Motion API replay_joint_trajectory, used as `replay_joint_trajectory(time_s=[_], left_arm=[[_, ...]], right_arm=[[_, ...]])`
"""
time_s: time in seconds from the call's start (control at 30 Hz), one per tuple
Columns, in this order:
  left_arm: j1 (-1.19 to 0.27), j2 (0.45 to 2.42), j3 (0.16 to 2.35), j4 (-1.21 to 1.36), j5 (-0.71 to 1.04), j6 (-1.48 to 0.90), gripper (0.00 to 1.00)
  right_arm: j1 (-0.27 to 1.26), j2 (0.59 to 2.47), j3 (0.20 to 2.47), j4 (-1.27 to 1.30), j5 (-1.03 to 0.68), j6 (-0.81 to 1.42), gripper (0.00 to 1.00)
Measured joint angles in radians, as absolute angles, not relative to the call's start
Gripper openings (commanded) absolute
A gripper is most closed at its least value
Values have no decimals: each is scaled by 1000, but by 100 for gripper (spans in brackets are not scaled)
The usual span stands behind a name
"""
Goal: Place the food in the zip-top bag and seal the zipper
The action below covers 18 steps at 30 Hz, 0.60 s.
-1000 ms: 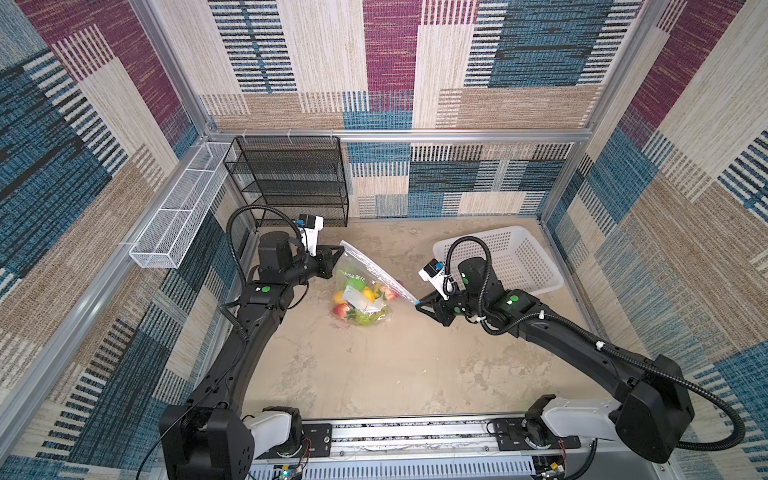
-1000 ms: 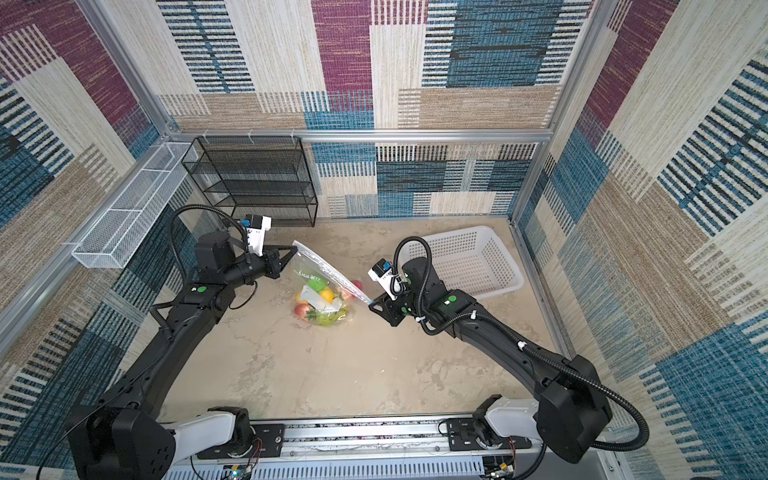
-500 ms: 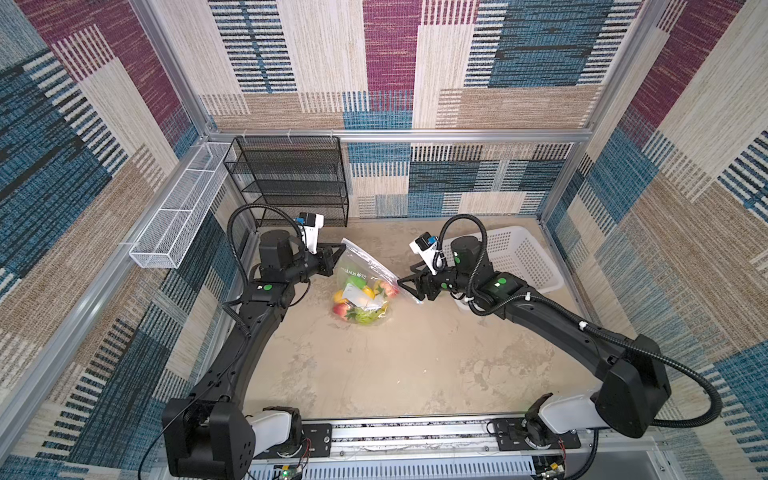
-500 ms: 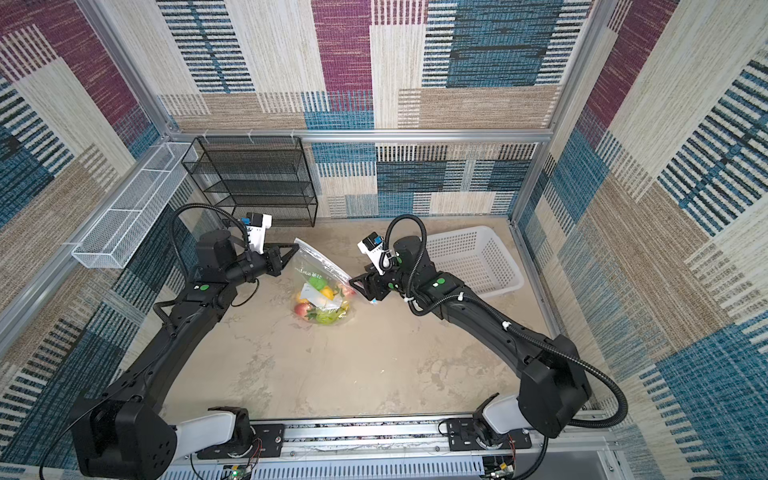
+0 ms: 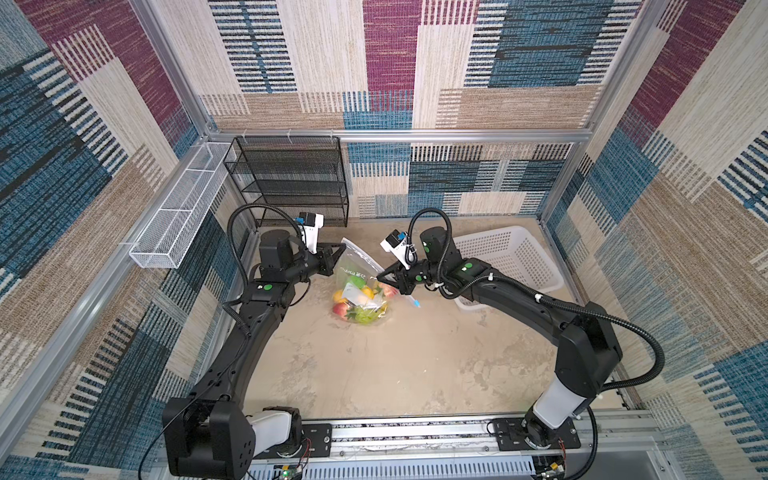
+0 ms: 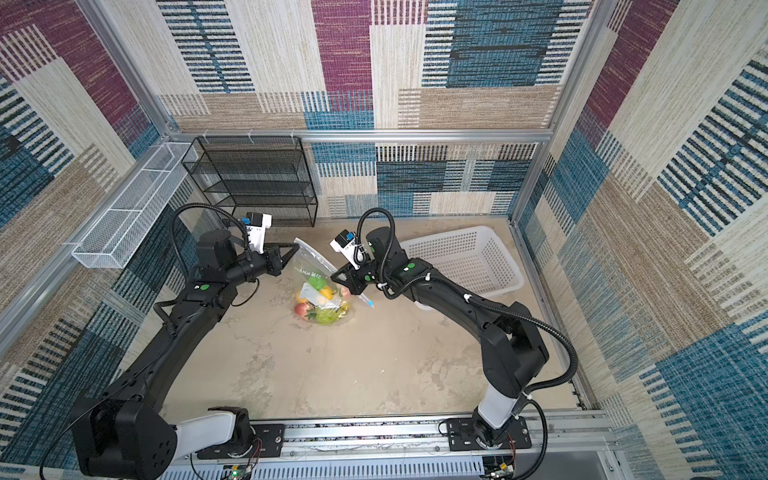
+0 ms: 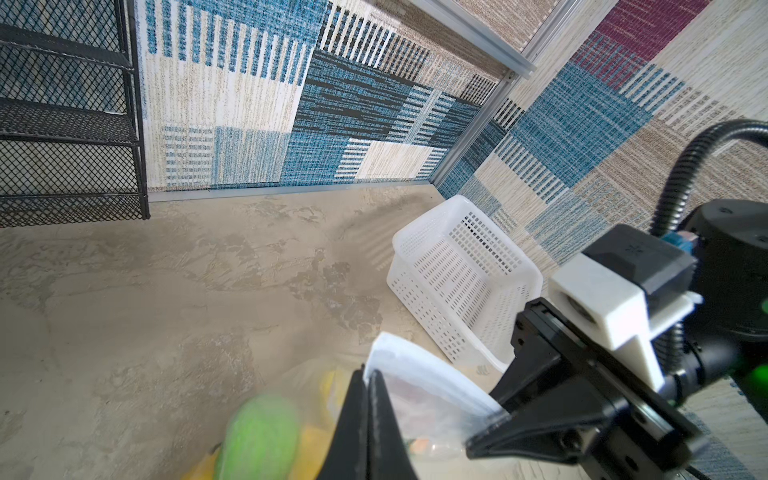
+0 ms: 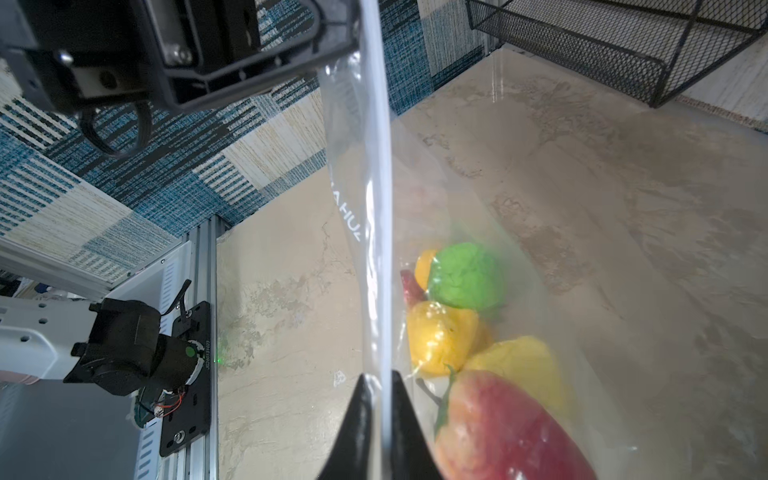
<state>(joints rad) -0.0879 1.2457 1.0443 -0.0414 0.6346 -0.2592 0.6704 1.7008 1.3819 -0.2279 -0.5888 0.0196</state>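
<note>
The zip-top bag [image 5: 353, 274] [image 6: 309, 276] rests on the floor with its mouth held up between my two grippers in both top views. Its sagging bottom holds the food [image 5: 358, 302] [image 6: 322, 305]: green, yellow and red pieces. My left gripper [image 5: 343, 246] [image 7: 368, 374] is shut on the far corner of the bag's mouth. My right gripper [image 5: 379, 276] [image 8: 379, 377] is shut on the zipper [image 8: 379, 208], the whitish track running straight from its jaws to the left gripper. The light-blue slider tab [image 5: 417, 304] hangs free past the right gripper. A green piece [image 8: 465, 278] and a red piece [image 8: 507, 428] show through the plastic.
A white perforated basket [image 5: 513, 259] [image 7: 457, 270] lies tilted behind my right arm at the right wall. A black mesh shelf rack [image 5: 291, 178] stands at the back left. A white wire tray [image 5: 183, 216] hangs on the left wall.
My right gripper has moved from near the slider end along the mouth edge toward the left gripper. It was open on the way and is now shut on the zipper track. The left gripper kept its hold.
</note>
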Motion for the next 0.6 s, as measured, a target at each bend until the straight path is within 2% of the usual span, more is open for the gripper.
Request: replay_joint_trajectory(time_s=[0.07,0.13,0.2,0.33,0.37,0.6], left_arm=[[-87,1243,1044,-41,628,-260,30],[-81,1238,1043,-41,611,-266,46],[-64,1232,1041,-42,573,-271,67],[23,1225,1034,-52,489,-297,70],[55,1225,1030,-52,466,-305,84],[225,1230,1002,-49,391,-366,85]], right_arm=[[671,1705,1398,-238,-591,19,0],[678,1707,1415,-252,-593,18,0],[689,1707,1438,-266,-593,17,0],[720,1695,1477,-312,-594,1,0],[728,1689,1485,-324,-594,-2,0],[779,1637,1525,-404,-653,-23,0]])
